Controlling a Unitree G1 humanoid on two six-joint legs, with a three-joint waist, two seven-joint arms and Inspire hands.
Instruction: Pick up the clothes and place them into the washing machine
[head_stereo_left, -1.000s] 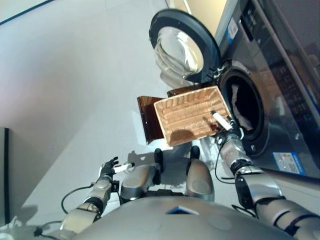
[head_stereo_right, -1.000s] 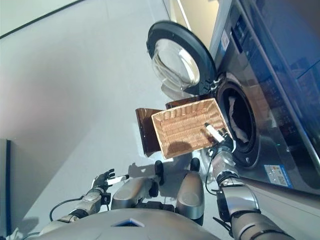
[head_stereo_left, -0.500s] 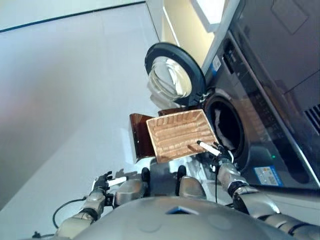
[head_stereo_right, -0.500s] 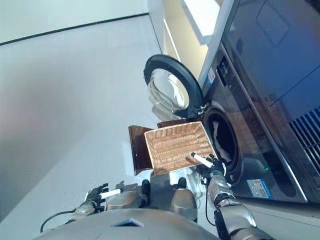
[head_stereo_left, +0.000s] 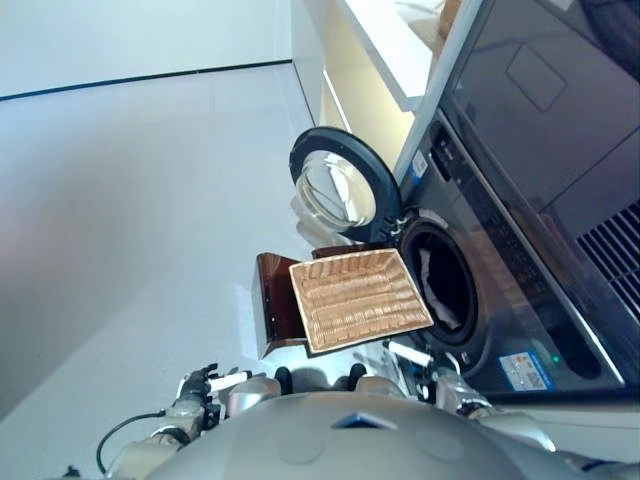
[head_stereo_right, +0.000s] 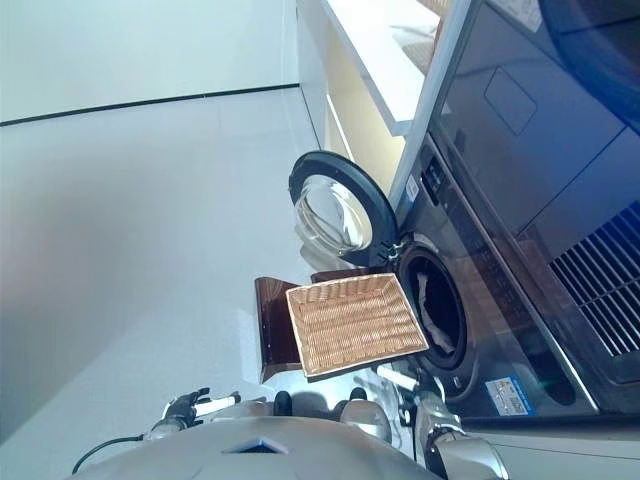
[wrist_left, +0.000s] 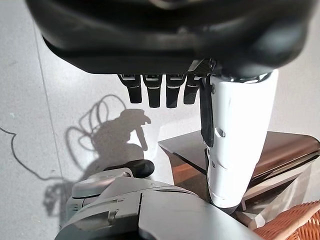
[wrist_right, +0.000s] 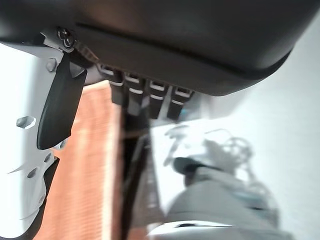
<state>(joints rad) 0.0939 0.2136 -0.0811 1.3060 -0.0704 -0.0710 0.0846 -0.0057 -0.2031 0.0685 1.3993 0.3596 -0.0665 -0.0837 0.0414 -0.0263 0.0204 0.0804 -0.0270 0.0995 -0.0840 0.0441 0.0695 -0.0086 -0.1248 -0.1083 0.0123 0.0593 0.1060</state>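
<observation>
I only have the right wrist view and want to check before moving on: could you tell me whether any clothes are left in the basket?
Observer: The eye views show the basket empty, with its woven floor bare.
Operator: Thank you. Is the washer door open?
Observer: Yes, the door is swung wide, clear of the drum.
Operator: Is anything inside the drum?
Observer: A pale cloth shows inside the opening.
Operator: And is the left hand carrying anything?
Observer: No, the left hand holds nothing; its fingers hang relaxed above the floor.
</observation>
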